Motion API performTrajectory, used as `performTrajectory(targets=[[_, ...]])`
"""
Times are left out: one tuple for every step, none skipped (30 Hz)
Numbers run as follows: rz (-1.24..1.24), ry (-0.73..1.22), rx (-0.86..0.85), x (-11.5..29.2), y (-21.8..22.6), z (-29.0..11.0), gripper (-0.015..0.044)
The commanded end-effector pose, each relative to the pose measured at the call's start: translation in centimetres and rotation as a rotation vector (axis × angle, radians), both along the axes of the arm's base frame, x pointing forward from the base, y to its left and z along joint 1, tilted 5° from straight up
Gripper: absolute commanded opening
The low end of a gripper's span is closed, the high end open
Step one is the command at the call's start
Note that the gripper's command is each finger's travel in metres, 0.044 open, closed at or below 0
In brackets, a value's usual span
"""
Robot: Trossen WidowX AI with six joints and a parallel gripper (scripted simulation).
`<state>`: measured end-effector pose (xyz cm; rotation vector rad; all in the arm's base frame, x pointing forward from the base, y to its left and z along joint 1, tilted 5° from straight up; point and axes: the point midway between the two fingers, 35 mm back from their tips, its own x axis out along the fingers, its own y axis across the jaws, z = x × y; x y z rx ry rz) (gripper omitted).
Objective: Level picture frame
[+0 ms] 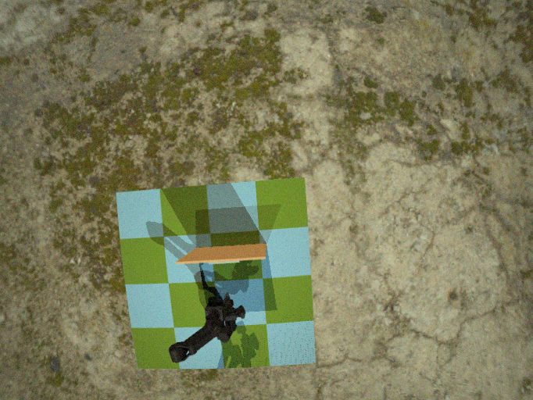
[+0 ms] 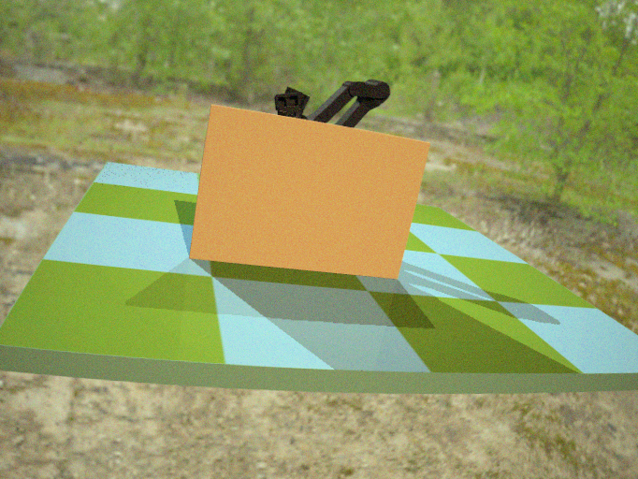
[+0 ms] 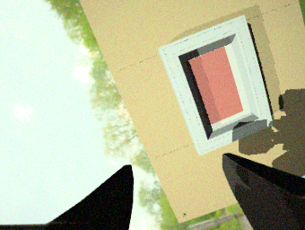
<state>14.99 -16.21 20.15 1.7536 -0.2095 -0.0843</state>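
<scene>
A white picture frame (image 3: 183,90) with a red picture (image 3: 217,85) hangs on the arm's side of an upright orange wall panel (image 3: 135,45) (image 1: 221,254) (image 2: 309,195). Its edges are about parallel to the panel's edge, so it hangs about level. The screw and the strip behind it are hidden. My gripper (image 3: 178,166) (image 1: 232,310) (image 2: 291,103) is open and empty. It is back from the wall and apart from the frame, which lies ahead of the right finger in the wrist view. In the exterior view the panel hides the frame, and only the top of the arm and gripper shows above it.
The panel stands on a green and light-blue checkered table (image 1: 141,211) (image 2: 103,309). The arm's base sits near the table's front edge in the top view. Bare, mossy ground surrounds the table, with trees behind.
</scene>
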Motion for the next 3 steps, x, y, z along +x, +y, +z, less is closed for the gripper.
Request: performTrajectory(targets=[[0.004,0.0,0.005,0.01,0.06,-0.03,0.026],[0.004,0.0,0.005,0.01,0.06,-0.03,0.026],[0.004,0.0,0.005,0.01,0.06,-0.03,0.026]])
